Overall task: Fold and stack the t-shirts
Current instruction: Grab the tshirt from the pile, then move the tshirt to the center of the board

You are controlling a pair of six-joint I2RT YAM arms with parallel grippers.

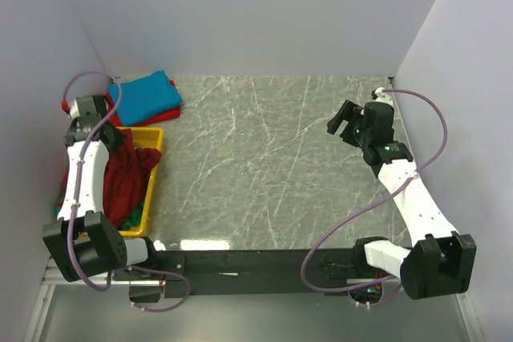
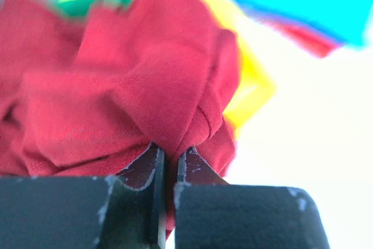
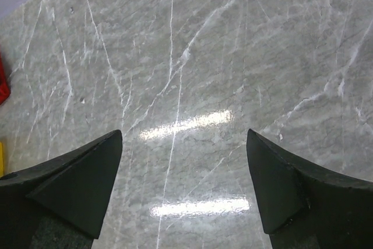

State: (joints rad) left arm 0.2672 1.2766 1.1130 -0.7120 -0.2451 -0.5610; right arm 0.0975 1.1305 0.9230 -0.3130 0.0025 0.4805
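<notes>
Left gripper (image 2: 170, 157) was pinched together on a raised fold of the dark red shirt (image 2: 122, 97), with cloth running down between the fingers. That shirt lay bunched in the yellow tray (image 1: 155, 190) at the left edge of the worktop (image 1: 272, 158), right under the left arm. It had no clean long axis: a crumpled heap, stretched roughly near-to-far along the tray. Green shirt (image 1: 138, 214) showed only as a sliver beneath it at the tray's near right side. Turquoise shirt (image 1: 149, 95) sat folded on the worktop just past the tray's far end. A strip of red cloth poked out under it; couldn't tell what that was.

Right gripper (image 3: 183, 138) was spread wide, holding nothing, hovering over the worktop at the far right, well apart from every shirt.

Key relation: the middle of the worktop lay to the right of the tray, so the red shirt probably had to go up and right to be spread. Left arm was far nearer. Risk: a single pinch could drag the green shirt along or slip off.
</notes>
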